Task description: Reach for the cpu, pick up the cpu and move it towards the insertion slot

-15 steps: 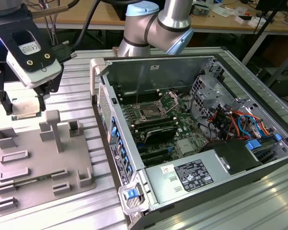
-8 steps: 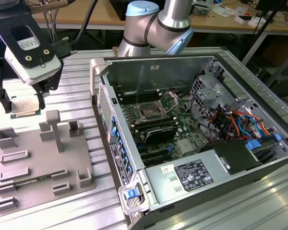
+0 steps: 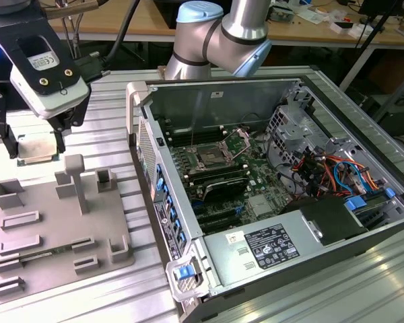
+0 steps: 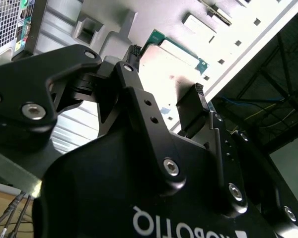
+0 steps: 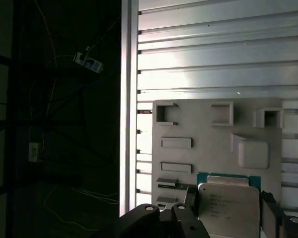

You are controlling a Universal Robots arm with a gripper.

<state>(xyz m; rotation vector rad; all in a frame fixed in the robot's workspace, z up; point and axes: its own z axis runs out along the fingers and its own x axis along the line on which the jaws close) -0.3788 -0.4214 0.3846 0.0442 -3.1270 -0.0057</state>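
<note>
The cpu, a flat square chip with a silvery top and a green rim, sits between my gripper's two black fingers at the exterior view's left. It hangs just past the far edge of the grey tray. In the second wrist view the fingers press on opposite edges of the cpu. The first wrist view has the cpu overlapping the tray beneath it. The insertion slot, a silver-framed socket, lies on the green motherboard inside the open computer case, well to the exterior view's right of the gripper.
The open computer case stands on a ribbed metal table, its near wall between tray and motherboard. Raised blocks stick up from the tray. Cables and a drive cage fill the case's far side. The arm's elbow rises behind the case.
</note>
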